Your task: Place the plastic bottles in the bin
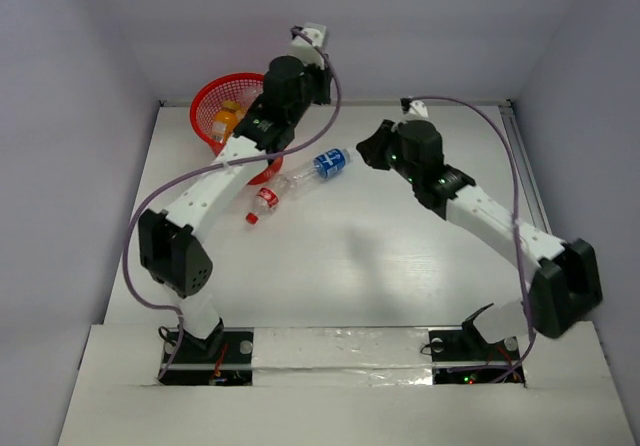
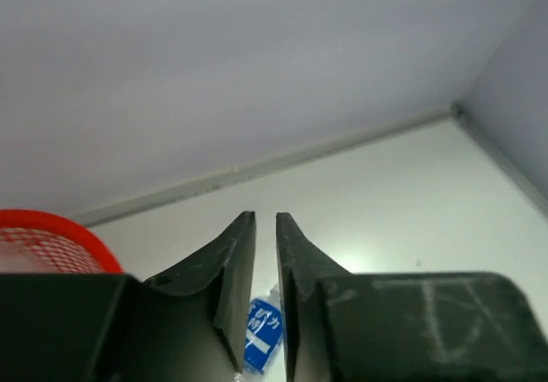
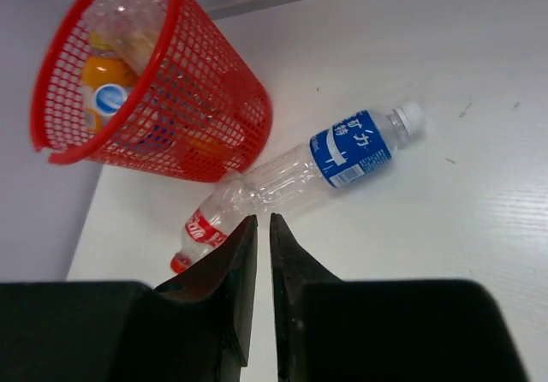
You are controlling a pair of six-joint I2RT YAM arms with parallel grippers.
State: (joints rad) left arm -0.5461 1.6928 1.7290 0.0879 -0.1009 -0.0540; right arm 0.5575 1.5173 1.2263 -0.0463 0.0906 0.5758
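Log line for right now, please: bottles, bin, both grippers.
bin: orange bottle inside | table: blue-labelled bottle, red-labelled bottle lying beside bin | left gripper: shut, empty | right gripper: shut, empty

We find all three views lit evenly by soft, cool-white light from above. On the tabletop (image 1: 350, 286) the arms (image 1: 480, 211) cast only faint, diffuse grey shadows. The shiny strip (image 1: 330, 351) along the near edge catches some glare. In our wrist views the dark fingers (image 2: 235, 266) loom blurred at the lens, while the blue-labelled bottle (image 3: 355, 146) and red mesh bin (image 3: 197, 116) stay fairly sharp.
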